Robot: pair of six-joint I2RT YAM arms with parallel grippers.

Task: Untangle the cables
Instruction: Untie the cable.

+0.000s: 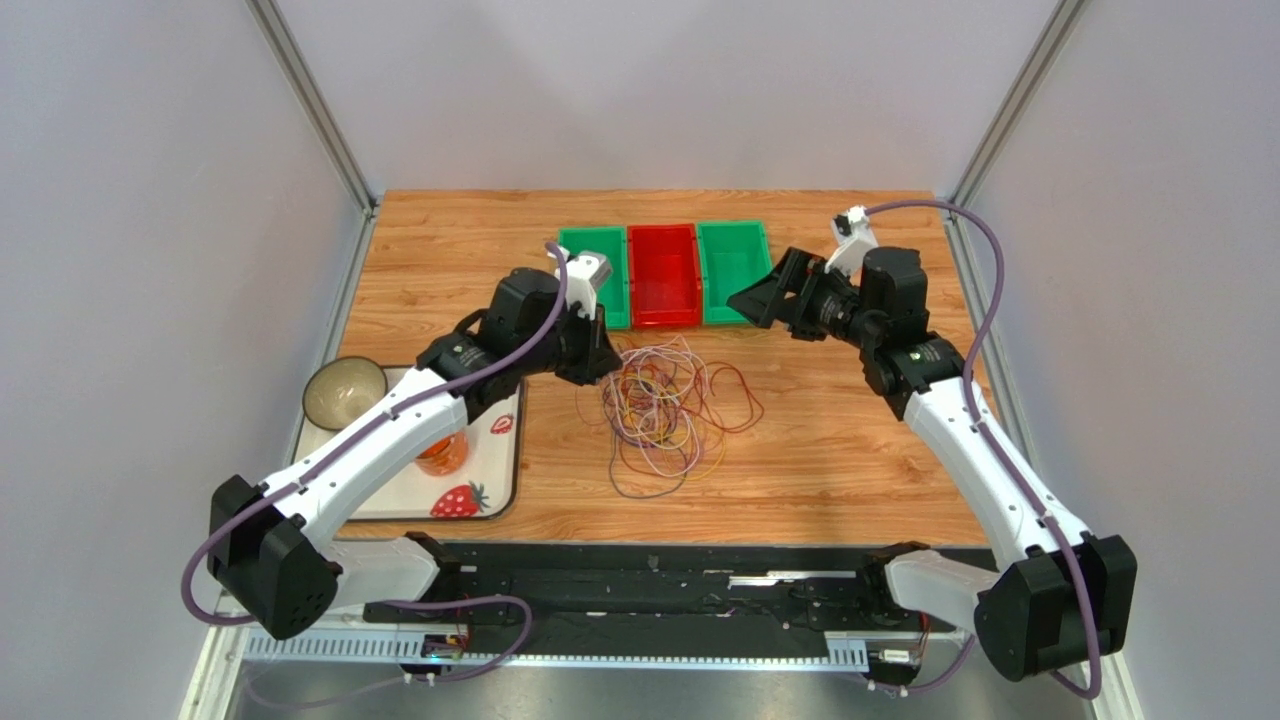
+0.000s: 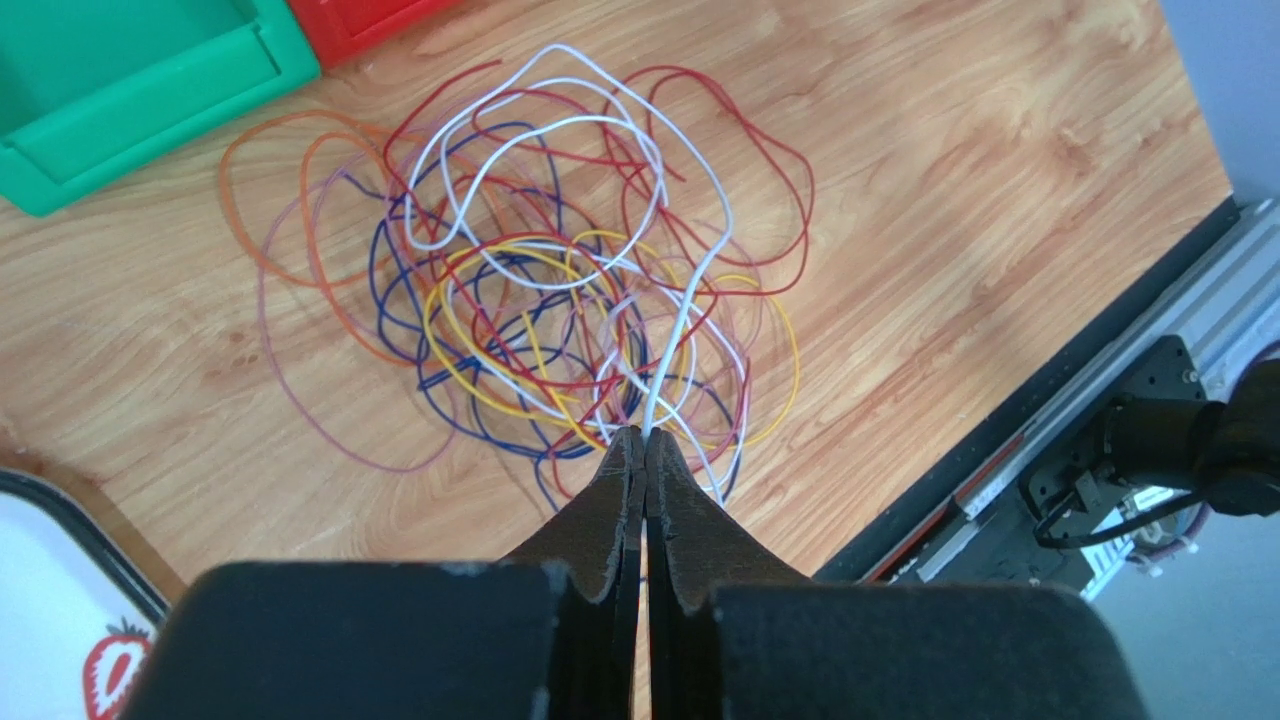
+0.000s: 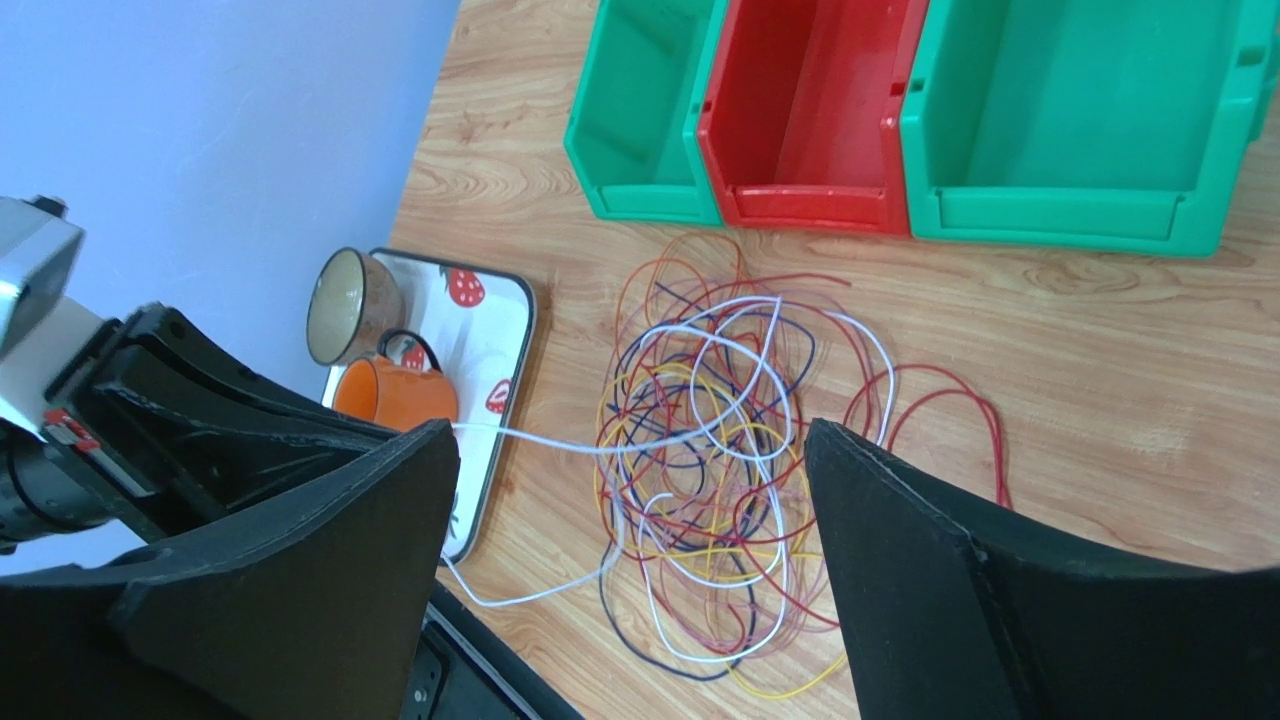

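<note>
The cables (image 1: 661,408) lie in one loose tangle of white, red, yellow, dark blue and orange loops on the wooden table, in front of the bins. My left gripper (image 1: 606,365) is at the tangle's left edge. In the left wrist view its jaws (image 2: 646,438) are shut on a white cable (image 2: 684,323) that runs from the tips up into the tangle (image 2: 571,300). The right wrist view shows this white cable (image 3: 556,444) running in a slack curve toward the left arm. My right gripper (image 1: 747,308) hangs open above the table by the right-hand bin, with nothing between its jaws (image 3: 631,435).
Three bins stand in a row behind the tangle: green (image 1: 597,270), red (image 1: 663,278), green (image 1: 732,263). A white strawberry tray (image 1: 504,465) at the left holds a bowl (image 1: 343,390) and an orange cup (image 1: 440,450). A black rail runs along the near edge (image 1: 676,578).
</note>
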